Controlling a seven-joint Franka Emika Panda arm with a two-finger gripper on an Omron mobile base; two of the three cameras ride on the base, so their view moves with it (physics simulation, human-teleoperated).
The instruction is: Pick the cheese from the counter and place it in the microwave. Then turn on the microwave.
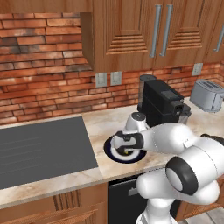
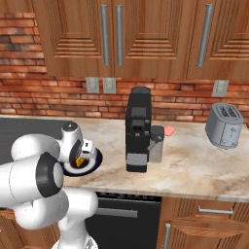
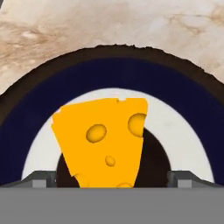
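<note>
The cheese [image 3: 103,140], a yellow-orange wedge with holes, lies on a round plate [image 3: 183,96] with a dark blue rim, a white ring and a dark brown middle, resting on the beige marble counter [image 3: 109,22]. My gripper [image 3: 111,179] hangs open just above the plate, one fingertip on each side of the wedge and apart from it. From the base cameras, the hand points down over the plate [image 1: 136,156] [image 2: 96,162], with a bit of the cheese [image 2: 78,161] showing under the gripper [image 1: 123,149] [image 2: 80,156]. The microwave is out of view.
A black coffee machine [image 1: 162,105] [image 2: 138,129] stands just right of the plate. A silver toaster [image 1: 206,95] [image 2: 223,125] sits at the far right. The dark stovetop [image 1: 43,146] [image 2: 29,129] lies to the left. Wooden wall cabinets [image 1: 131,30] hang overhead.
</note>
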